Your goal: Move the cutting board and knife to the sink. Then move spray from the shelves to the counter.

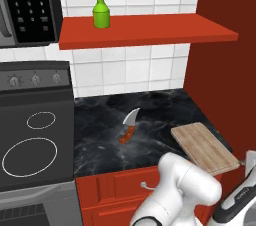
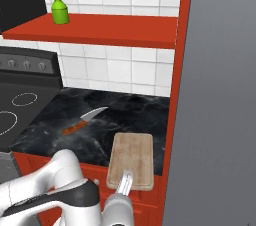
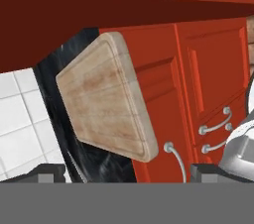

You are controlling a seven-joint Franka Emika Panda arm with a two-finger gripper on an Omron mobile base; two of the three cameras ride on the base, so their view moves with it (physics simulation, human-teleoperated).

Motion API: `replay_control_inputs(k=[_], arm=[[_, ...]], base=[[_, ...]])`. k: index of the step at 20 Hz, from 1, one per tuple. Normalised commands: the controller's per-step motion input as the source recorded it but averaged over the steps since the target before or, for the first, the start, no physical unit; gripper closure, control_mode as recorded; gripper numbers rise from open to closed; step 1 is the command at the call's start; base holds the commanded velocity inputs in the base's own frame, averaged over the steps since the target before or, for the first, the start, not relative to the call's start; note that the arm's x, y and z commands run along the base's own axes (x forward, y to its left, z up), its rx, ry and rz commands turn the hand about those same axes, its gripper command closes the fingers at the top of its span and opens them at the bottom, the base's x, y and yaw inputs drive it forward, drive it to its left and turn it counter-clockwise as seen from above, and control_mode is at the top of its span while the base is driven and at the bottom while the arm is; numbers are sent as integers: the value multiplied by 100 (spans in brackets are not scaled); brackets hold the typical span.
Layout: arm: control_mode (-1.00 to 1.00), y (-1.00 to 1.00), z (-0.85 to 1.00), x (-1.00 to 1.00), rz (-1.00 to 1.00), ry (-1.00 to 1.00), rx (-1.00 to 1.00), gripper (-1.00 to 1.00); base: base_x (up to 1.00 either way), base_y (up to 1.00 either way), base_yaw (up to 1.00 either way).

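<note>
The light-wood cutting board [image 1: 204,147] [image 2: 132,160] [image 3: 104,104] lies at the counter's [image 1: 100,135] right front corner, overhanging the front edge. My gripper [image 2: 125,184] [image 3: 129,172] hovers just in front of the board's overhanging end, open, its fingertips [image 3: 44,171] spread wide with nothing between them. The knife [image 1: 129,125] [image 2: 82,121] rests mid-counter, left of the board and apart from it. The green spray [image 1: 101,7] [image 2: 60,5] stands upright on the red shelf [image 1: 150,30]. The sink is out of view.
A black stove [image 1: 35,135] borders the counter on the left, with a microwave [image 1: 25,5] above it. A tall red side wall [image 1: 225,70] closes the counter's right end. Red drawers with silver handles [image 3: 213,123] sit below the board.
</note>
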Motion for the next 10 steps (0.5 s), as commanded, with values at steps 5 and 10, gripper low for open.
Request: replay_control_inputs(k=[5,10], arm=[[-100,0,-12,14,0,-2,2,-100],[-100,-2,-21,15,0,-1,5,-100]], base=[[0,0,0],[0,0,0]])
